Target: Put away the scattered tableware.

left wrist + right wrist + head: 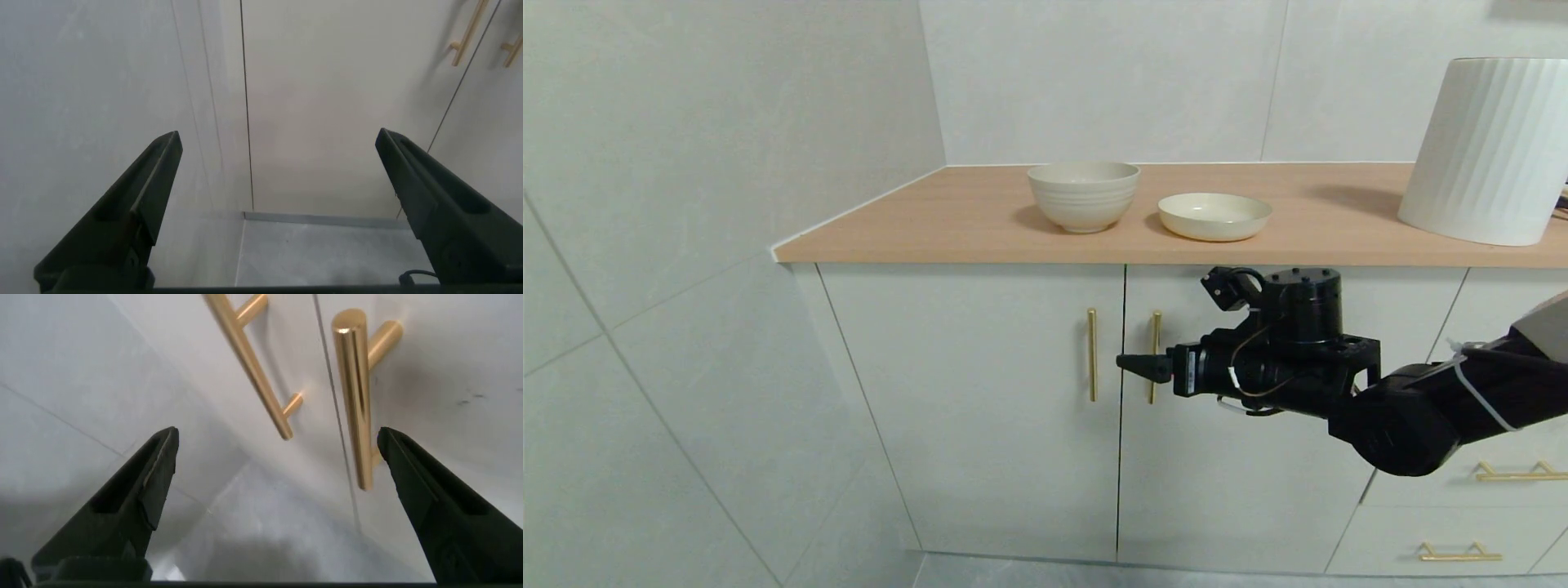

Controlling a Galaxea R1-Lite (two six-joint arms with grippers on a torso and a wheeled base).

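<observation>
Now, fingers of right gripper (275, 434) gape wide, empty, by gold handle (355, 400) — left gripper (278, 135) also wide and empty, but away from the handles.

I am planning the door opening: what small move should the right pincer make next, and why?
Probably ease the right pincer forward until its open jaws straddle the gold handle of the right door. That door is shut, the handle lies just ahead, and the bowl and dish wait on the counter.
</observation>
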